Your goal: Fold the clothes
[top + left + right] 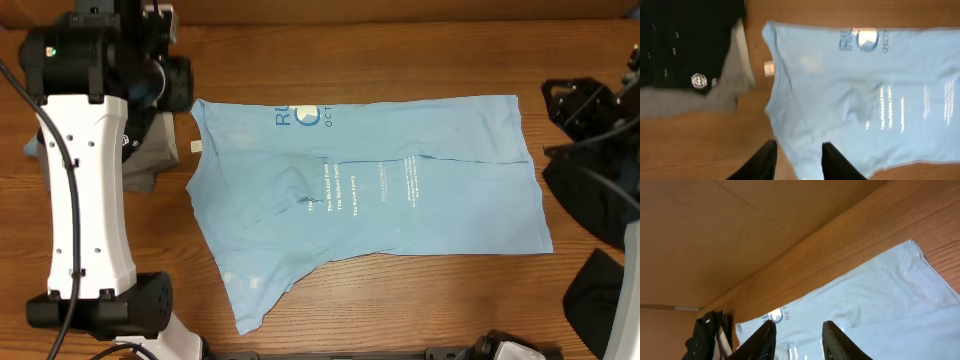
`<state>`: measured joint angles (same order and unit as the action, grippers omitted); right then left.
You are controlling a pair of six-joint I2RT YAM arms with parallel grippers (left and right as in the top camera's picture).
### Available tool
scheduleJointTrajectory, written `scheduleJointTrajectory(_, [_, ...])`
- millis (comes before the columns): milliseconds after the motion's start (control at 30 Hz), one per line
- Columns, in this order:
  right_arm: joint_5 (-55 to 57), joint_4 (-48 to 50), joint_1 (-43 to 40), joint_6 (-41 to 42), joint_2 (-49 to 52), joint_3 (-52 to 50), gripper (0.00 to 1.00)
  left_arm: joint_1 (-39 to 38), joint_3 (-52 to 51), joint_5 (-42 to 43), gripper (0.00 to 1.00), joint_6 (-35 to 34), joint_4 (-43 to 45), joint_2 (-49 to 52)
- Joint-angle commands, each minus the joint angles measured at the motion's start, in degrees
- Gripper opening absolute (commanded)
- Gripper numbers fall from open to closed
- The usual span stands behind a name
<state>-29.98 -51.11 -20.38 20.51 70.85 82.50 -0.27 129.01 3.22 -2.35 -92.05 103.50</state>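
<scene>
A light blue T-shirt (380,190) with white and blue print lies spread flat on the wooden table, with one sleeve reaching toward the front left. It also shows in the left wrist view (865,90) and the right wrist view (880,305). My left gripper (799,152) is open and empty, held above the shirt's left edge. My right gripper (798,332) is open and empty, raised off the table at the right and looking across the shirt. In the overhead view the right arm (585,110) is beyond the shirt's right hem.
A pile of black and grey clothes (685,50) lies left of the shirt, partly under my left arm (85,170). It also shows in the overhead view (150,165). A white tag (769,68) sits at the shirt's collar. A brown wall (740,230) stands behind the table.
</scene>
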Motion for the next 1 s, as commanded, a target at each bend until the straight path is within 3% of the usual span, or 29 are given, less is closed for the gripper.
scheduleJointTrajectory(0, [0.35,-1.86,-0.11,-1.07,-3.58,0.5,0.34,-0.17,0.26,-1.18,0.31,1.29,-4.07,-2.36])
scheduleJointTrajectory(200, [0.39,-7.96,-0.11,-1.05,-6.29,0.5,0.42,-0.17,-0.96,-1.07,0.31,0.83,-4.76,-9.68])
scheduleJointTrajectory(333, [1.25,-15.04,-0.11,-1.03,-5.22,0.42,0.49,-0.17,-6.93,-2.45,0.39,0.61,-4.76,-18.18])
scheduleJointTrajectory(400, [4.79,-18.93,-0.11,-0.98,-4.11,0.35,0.49,-0.17,-12.13,-3.45,0.45,0.44,-4.74,-22.56])
scheduleJointTrajectory(567, [11.72,-25.03,-0.11,-0.63,0.46,-1.95,0.64,-0.15,-29.16,-3.19,0.54,-2.29,-2.82,-29.64])
scheduleJointTrajectory(967, [12.59,-21.29,-2.58,0.48,11.15,-10.03,0.6,-0.17,-72.37,9.33,0.56,-7.74,21.22,-27.17])
